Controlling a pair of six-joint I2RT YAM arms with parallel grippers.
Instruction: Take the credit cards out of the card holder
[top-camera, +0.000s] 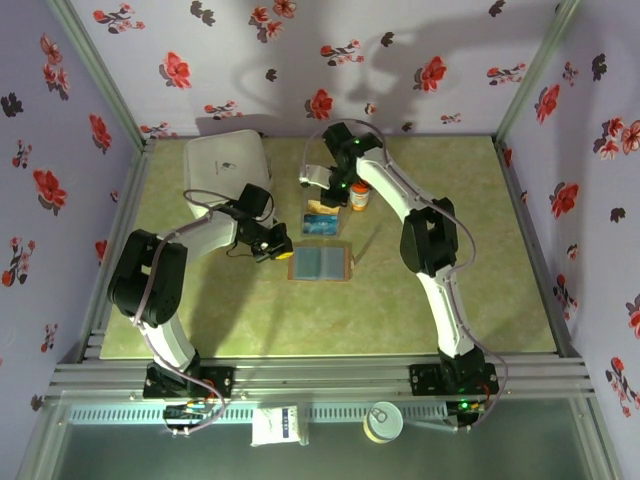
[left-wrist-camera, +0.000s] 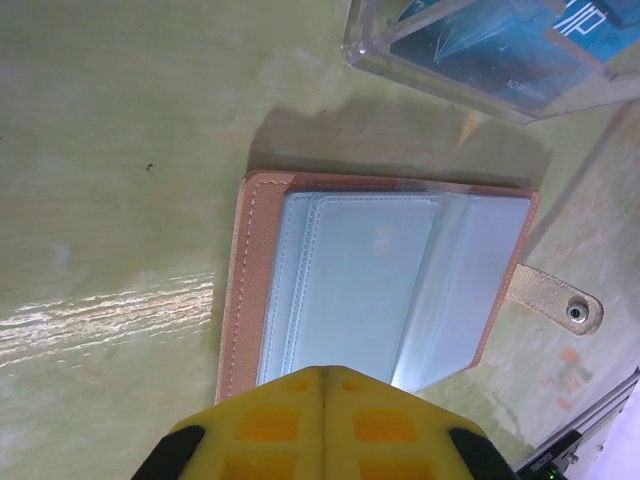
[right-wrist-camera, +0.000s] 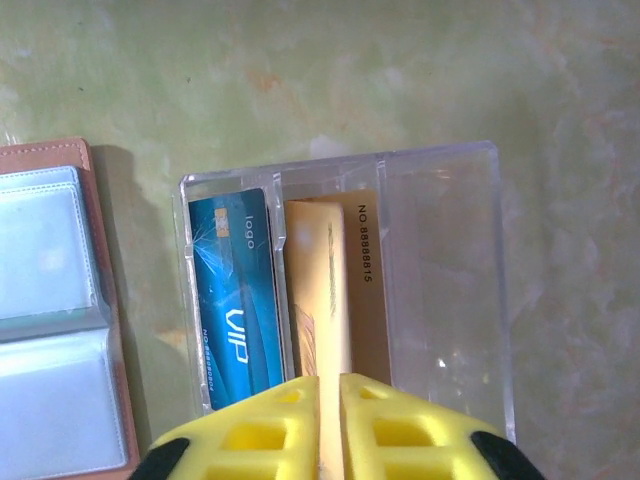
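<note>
The card holder (top-camera: 320, 263) lies spread open on the green table, brown rim and blue-grey panels up, also plain in the left wrist view (left-wrist-camera: 380, 290) and at the left edge of the right wrist view (right-wrist-camera: 50, 330). My left gripper (left-wrist-camera: 323, 372) is shut, its tips over the holder's near edge with nothing between them. A teal-blue credit card (right-wrist-camera: 235, 295) and a tan one (right-wrist-camera: 365, 300) lie in a clear plastic box (right-wrist-camera: 440, 280). My right gripper (right-wrist-camera: 330, 378) hangs over that box, jaws a narrow slit apart on a tilted gold credit card (right-wrist-camera: 320, 290).
An orange-capped bottle (top-camera: 359, 196) stands just right of the clear box (top-camera: 322, 222). A large white square container (top-camera: 228, 160) sits at the back left. The holder's snap strap (left-wrist-camera: 560, 305) sticks out on its right side. Patterned walls enclose the table.
</note>
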